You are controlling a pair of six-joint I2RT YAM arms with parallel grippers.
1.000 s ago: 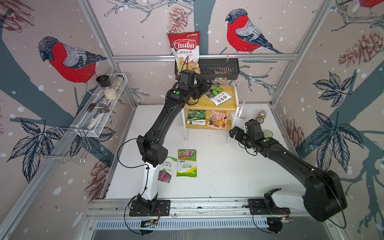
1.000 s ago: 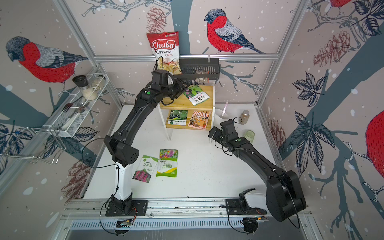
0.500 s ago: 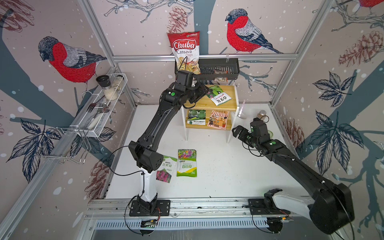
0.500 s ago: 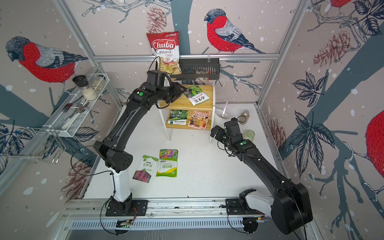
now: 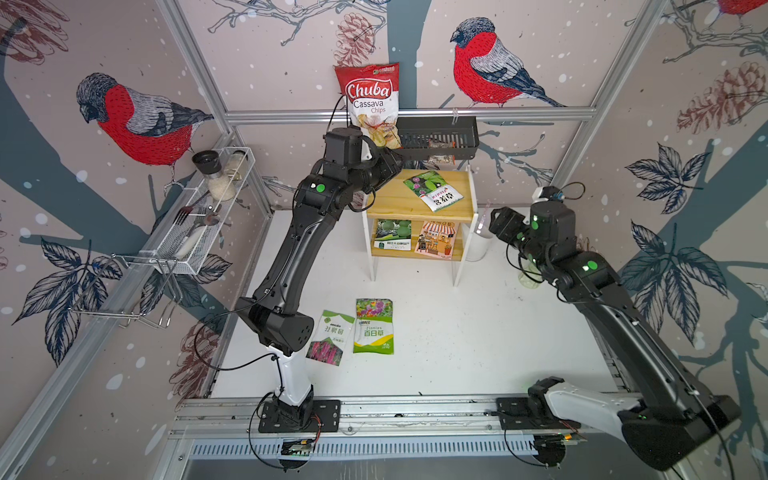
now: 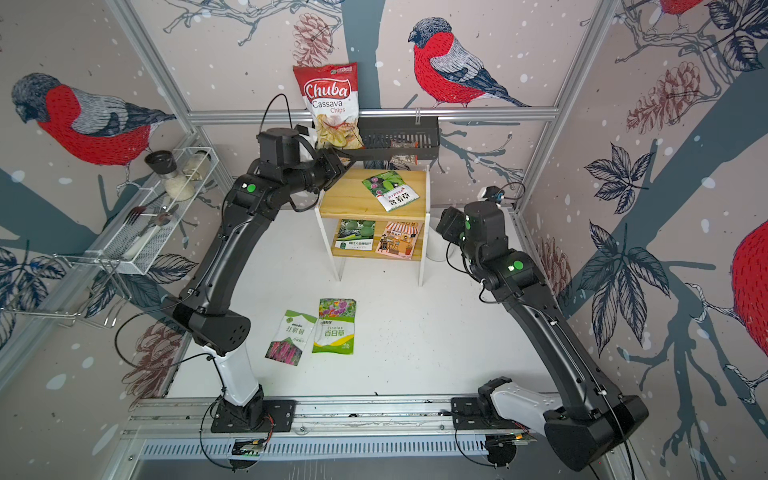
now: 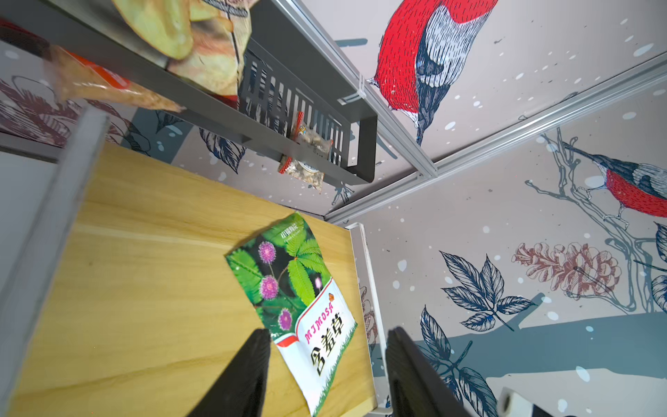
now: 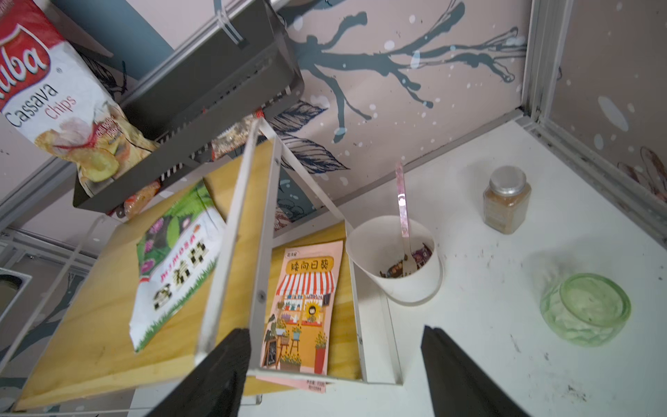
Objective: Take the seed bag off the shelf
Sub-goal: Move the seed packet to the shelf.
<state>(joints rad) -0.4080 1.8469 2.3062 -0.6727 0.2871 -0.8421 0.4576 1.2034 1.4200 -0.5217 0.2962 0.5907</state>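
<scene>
- Meanwhile, the left pincer (image 7: 328,331) backed toward the shelf's (image 5: 386,197) left edge, half-open and empty; the top bag (image 5: 432,190) stayed put.
- The right pincer (image 8: 335,329), open, rose toward the shelf's right side.

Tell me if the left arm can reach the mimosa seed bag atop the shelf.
Likely yes: the left claw is open just short of the mimosa seed bag, nothing between them.

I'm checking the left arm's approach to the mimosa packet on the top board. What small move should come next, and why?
Probably ease the left hand forward and down toward the mimosa seed bag. Its jaws stand open and empty, and the bag lies flat on the top board of the shelf, ahead of the hand and seemingly untouched, so closing now would likely grab nothing.
</scene>
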